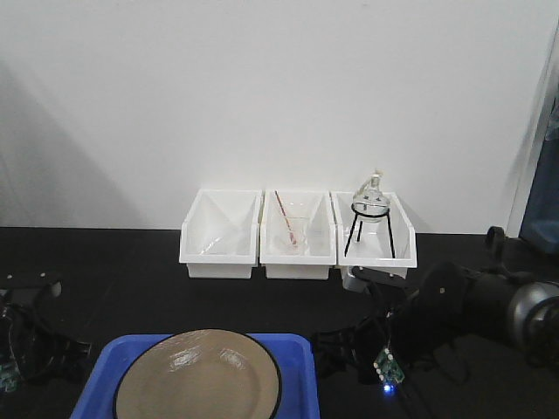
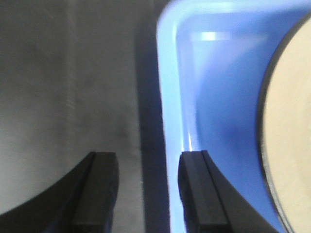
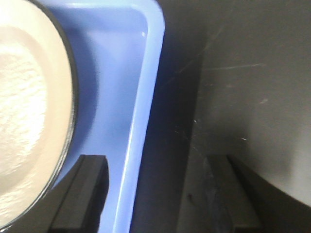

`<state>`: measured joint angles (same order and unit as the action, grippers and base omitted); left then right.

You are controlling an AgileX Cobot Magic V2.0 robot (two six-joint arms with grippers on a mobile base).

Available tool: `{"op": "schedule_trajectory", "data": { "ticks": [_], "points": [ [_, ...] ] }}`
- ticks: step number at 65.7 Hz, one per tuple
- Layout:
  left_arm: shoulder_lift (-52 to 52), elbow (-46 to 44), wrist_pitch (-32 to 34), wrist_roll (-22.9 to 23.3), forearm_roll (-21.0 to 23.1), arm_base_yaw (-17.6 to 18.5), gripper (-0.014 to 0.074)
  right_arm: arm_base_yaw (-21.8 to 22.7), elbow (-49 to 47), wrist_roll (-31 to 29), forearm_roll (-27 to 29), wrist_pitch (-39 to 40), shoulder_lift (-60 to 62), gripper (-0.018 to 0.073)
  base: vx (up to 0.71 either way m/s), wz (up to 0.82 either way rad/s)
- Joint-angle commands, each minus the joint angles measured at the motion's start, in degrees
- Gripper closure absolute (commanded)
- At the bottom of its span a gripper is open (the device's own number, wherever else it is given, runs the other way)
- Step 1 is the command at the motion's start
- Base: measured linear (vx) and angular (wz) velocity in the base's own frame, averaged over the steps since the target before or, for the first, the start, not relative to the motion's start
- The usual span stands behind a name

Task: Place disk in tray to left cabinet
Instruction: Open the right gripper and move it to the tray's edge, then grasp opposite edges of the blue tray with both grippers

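Note:
The blue tray (image 1: pixel 299 349) lies at the table's near edge with the tan, black-rimmed disk (image 1: pixel 197 381) flat inside it. My left gripper (image 1: pixel 77 353) is at the tray's left side. In the left wrist view it (image 2: pixel 148 194) is open, astride the tray's left rim (image 2: pixel 168 97), with one finger inside and one outside, and the disk (image 2: pixel 291 121) lies to the right. My right gripper (image 1: pixel 336 351) is at the tray's right side. It (image 3: pixel 158 194) is open across the right rim (image 3: pixel 146 73), beside the disk (image 3: pixel 29 97). The left cabinet is out of view.
Three white bins (image 1: pixel 297 236) stand in a row at the back of the black table (image 1: pixel 131 279), against a white wall. The right bin holds a glass flask (image 1: pixel 370 197) on a black stand. The middle bin holds a thin rod.

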<state>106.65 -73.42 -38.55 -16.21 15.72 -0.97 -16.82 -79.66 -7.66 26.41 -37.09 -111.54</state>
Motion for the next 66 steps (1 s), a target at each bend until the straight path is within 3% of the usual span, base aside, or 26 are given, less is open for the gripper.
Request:
{"op": "schedule_trajectory", "data": {
  "ticks": [1, 10, 28, 47, 66],
  "points": [
    [-1.15, -1.9, 2.19, -3.03, 4.57, 0.26, 0.0167, 0.21, -4.71, -0.36, 0.79, -0.91, 0.21, 0.0087, 0.0, 0.0],
    [1.31, -1.9, 3.38, -5.85, 7.42, 0.26, 0.0167, 0.21, -8.72, -0.34, 1.24, -2.74, -3.5, 0.0087, 0.0, 0.0],
    [4.34, -2.04, 4.52, -5.87, 8.03, 0.26, 0.0167, 0.21, -15.12, -0.29, 1.67, -7.8, -9.39, 0.0087, 0.0, 0.0],
    [5.82, -2.22, 4.53, -8.87, 12.13, 2.13, 0.0167, -2.29, -15.18, -0.36, 1.85, -5.35, -10.52, 0.0102, 0.0, 0.0],
    [6.5, -2.22, 4.24, -8.95, 14.07, 4.41, 0.0167, -4.57, -15.18, 0.52, 0.98, -4.05, -10.52, 0.0114, 0.0, 0.0]
  ]
}}
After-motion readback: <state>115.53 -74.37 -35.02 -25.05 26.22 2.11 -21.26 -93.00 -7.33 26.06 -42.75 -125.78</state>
